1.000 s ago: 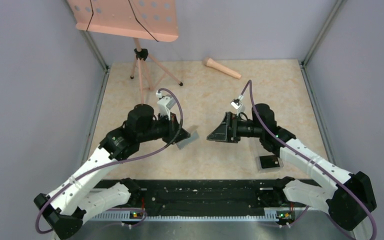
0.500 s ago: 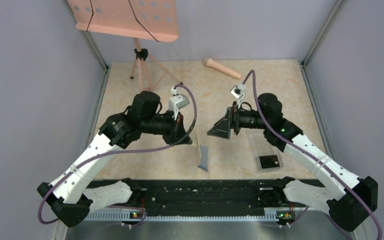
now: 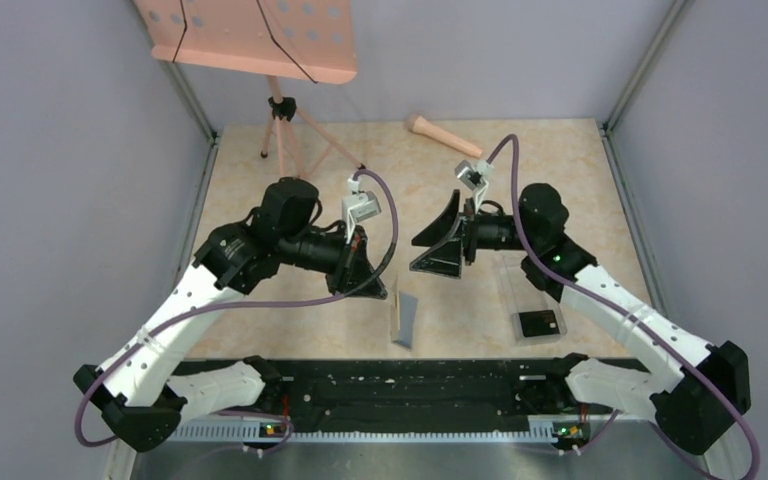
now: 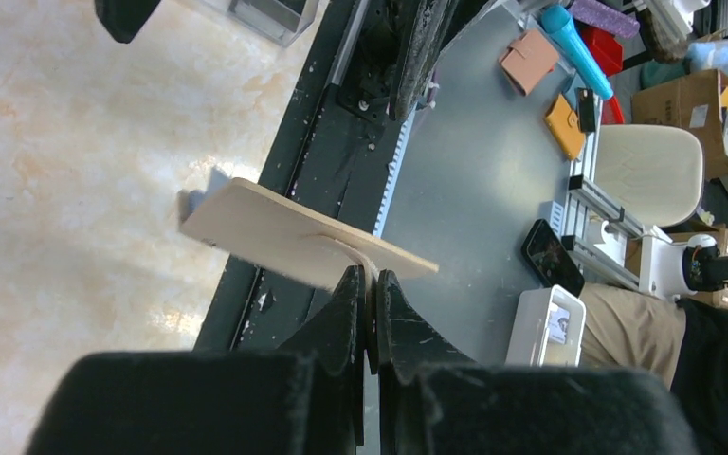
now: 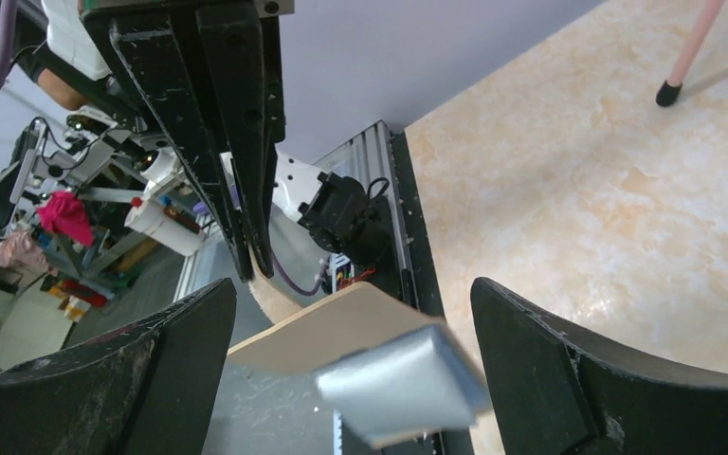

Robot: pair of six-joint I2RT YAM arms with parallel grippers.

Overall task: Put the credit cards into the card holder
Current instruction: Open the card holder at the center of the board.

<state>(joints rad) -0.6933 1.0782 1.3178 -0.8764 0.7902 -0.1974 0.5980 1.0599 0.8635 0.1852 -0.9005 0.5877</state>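
Card holder (image 3: 405, 318) now hanging edge-down, pinched in left claw (image 4: 370, 280); right claw (image 3: 416, 255) spread wide, empty.

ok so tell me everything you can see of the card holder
The card holder is a thin, flat folding wallet, tan outside, pale grey-blue inside. It is partly unfolded: the left end effector is shut on one edge and a flat tan panel juts sideways from that grip. It hangs upright over the table near its front edge. No card shows in it. Its lower end does not touch the table.
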